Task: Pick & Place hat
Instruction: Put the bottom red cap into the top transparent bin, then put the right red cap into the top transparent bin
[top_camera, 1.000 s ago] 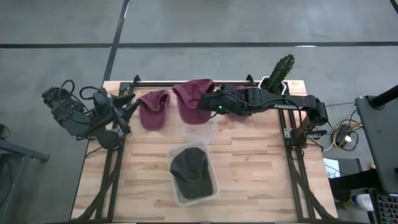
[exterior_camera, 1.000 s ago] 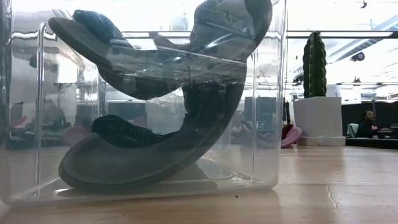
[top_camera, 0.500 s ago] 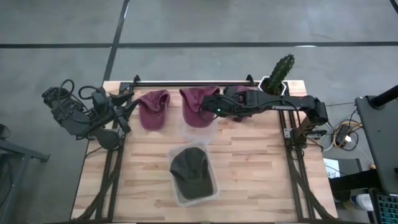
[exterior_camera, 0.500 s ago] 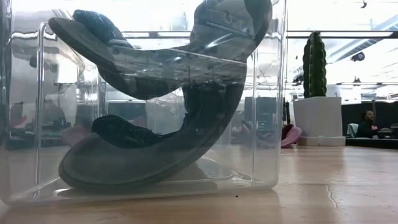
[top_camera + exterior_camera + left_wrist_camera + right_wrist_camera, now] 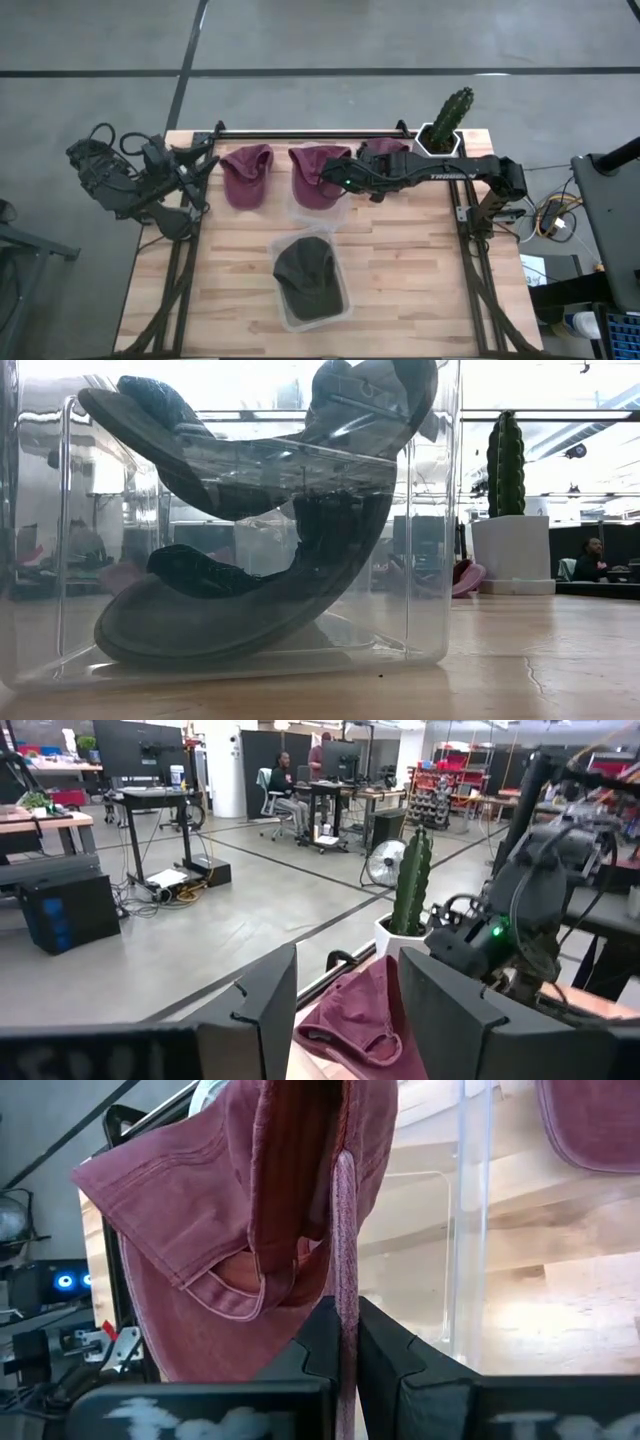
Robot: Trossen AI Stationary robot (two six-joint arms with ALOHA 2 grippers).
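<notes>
My right gripper [image 5: 330,177] [image 5: 346,1342] reaches in from the table's right and is shut on a maroon hat [image 5: 313,178] [image 5: 235,1230] above the far part of an empty clear bin [image 5: 320,212]. A second maroon hat [image 5: 247,172] [image 5: 350,1020] lies flat on the table to its left. A third maroon hat [image 5: 385,149] lies behind the right arm. A dark olive hat [image 5: 305,275] [image 5: 250,590] sits curled inside a nearer clear bin [image 5: 340,305]. My left gripper [image 5: 205,163] [image 5: 345,1010] waits open at the table's left edge. My right gripper pinches a thin edge strip of the maroon hat [image 5: 345,1315] between its two fingers. The fingers come steeply down from the table's right. The hat's body spreads out beyond the fingertips, over the clear bin's far rim; whether it rests on the rim I cannot tell.
A cactus in a white pot [image 5: 447,122] [image 5: 508,510] stands at the far right corner. A dark rail [image 5: 300,133] runs along the far edge. Bare wood [image 5: 420,270] lies on the near right and near left of the table. People sit at desks in the room beyond.
My right gripper has carried the maroon hat a little toward the near edge, over the empty clear bin. The right arm has swung nearer with it, uncovering more of the third maroon hat behind it.
</notes>
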